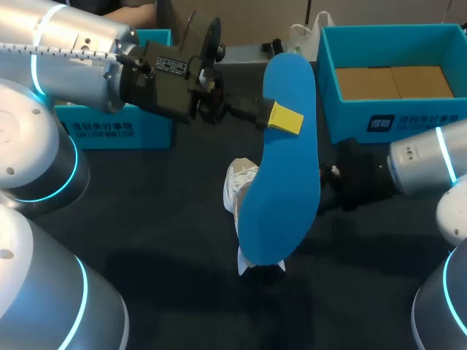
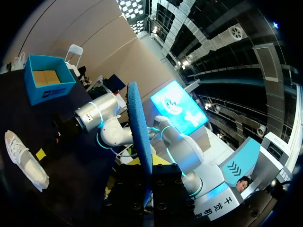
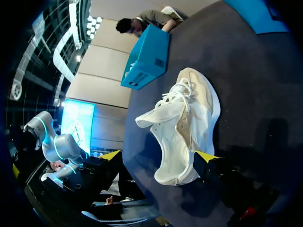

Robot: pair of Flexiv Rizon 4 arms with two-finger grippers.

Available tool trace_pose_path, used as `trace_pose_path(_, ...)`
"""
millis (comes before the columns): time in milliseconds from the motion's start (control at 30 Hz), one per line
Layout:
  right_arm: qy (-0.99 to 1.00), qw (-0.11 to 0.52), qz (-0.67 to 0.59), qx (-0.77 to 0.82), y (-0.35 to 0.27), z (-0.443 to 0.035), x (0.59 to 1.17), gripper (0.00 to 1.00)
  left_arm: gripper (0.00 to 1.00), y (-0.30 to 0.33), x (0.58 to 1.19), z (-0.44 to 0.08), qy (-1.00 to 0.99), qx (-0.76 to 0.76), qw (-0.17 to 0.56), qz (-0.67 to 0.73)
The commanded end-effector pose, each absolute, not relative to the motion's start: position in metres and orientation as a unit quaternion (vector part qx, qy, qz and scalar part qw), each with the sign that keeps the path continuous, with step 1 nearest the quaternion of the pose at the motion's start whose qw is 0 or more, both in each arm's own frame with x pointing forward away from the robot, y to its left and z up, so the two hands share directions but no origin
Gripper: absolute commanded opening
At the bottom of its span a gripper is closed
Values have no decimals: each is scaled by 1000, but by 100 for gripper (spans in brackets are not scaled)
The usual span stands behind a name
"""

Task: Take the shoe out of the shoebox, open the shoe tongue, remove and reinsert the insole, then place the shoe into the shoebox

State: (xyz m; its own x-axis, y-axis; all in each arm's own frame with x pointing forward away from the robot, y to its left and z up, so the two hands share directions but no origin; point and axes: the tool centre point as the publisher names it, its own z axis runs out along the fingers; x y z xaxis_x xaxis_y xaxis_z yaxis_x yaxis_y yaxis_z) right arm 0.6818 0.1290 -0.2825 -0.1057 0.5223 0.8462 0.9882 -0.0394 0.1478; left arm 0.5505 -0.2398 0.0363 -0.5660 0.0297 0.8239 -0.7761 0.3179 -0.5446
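Finds the white shoe (image 1: 235, 191) near the middle of the desk (image 1: 160, 211), sets the right hand (image 1: 337, 186) at its heel with the gripper open, clamps the left hand (image 1: 281, 117) on the blue insole (image 1: 281, 189) raised above the shoe, and has the open shoebox (image 1: 408, 120) at the far right corner.

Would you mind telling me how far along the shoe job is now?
Done: the white and beige sneaker lies out on the dark table, and its flat blue insole is removed. In hand: the left gripper holds that insole up above the sneaker, the right gripper is open at its heel. Left: reinsert the insole, then put the sneaker into the open blue shoebox.
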Motion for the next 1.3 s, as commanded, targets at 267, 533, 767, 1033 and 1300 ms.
trace_pose_path(267,-619,294,-405,-605,122,-285,673,100,0,-243,552,37,-716,261,386,520)
trace_pose_path(533,-617,293,-407,-607,122,-286,672,100,0,-243,552,37,-716,261,386,520)
trace_pose_path(767,-612,291,-415,-606,120,-284,669,100,0,-243,552,37,-716,261,386,520)
trace_pose_path(1033,-601,306,-458,-579,114,-282,671,100,0,-243,552,37,-716,261,386,520)
trace_pose_path(1300,-581,323,-500,-555,106,-276,674,100,0,-243,552,37,-716,261,386,520)
